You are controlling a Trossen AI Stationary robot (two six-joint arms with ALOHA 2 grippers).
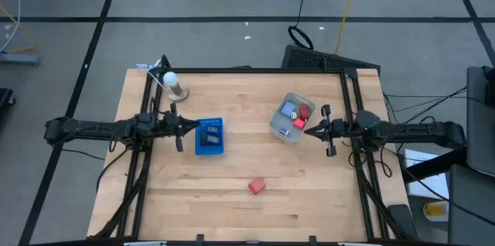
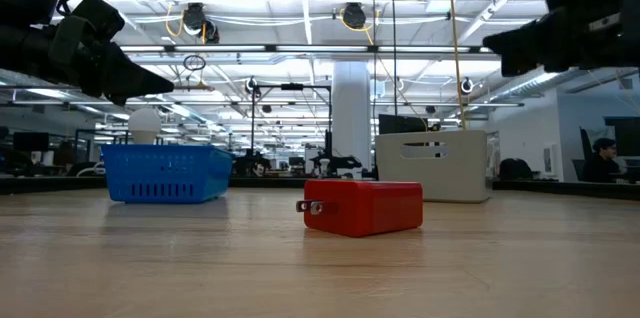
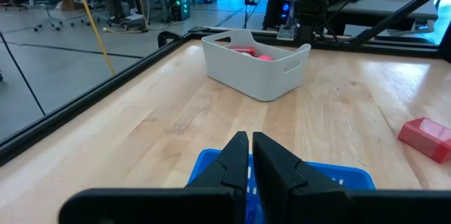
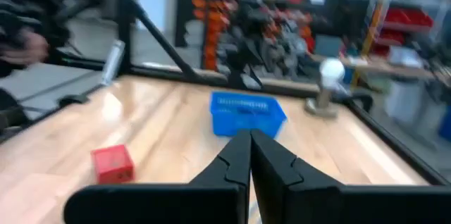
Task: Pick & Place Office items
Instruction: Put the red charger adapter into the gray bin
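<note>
A red block lies flat on the table near the front; it also shows in the low view. A grey tub holds red and blue pieces. A blue tray holds a few dark pieces. My left gripper is shut and empty, raised at the tray's left side; its shut fingers show in the left wrist view. My right gripper is shut and empty, raised just right of the tub; it also shows in the right wrist view.
A white bulb on a stand is at the table's far left corner. A black frame runs along the table's far and side edges. Bare wood lies around the red block toward the near edge.
</note>
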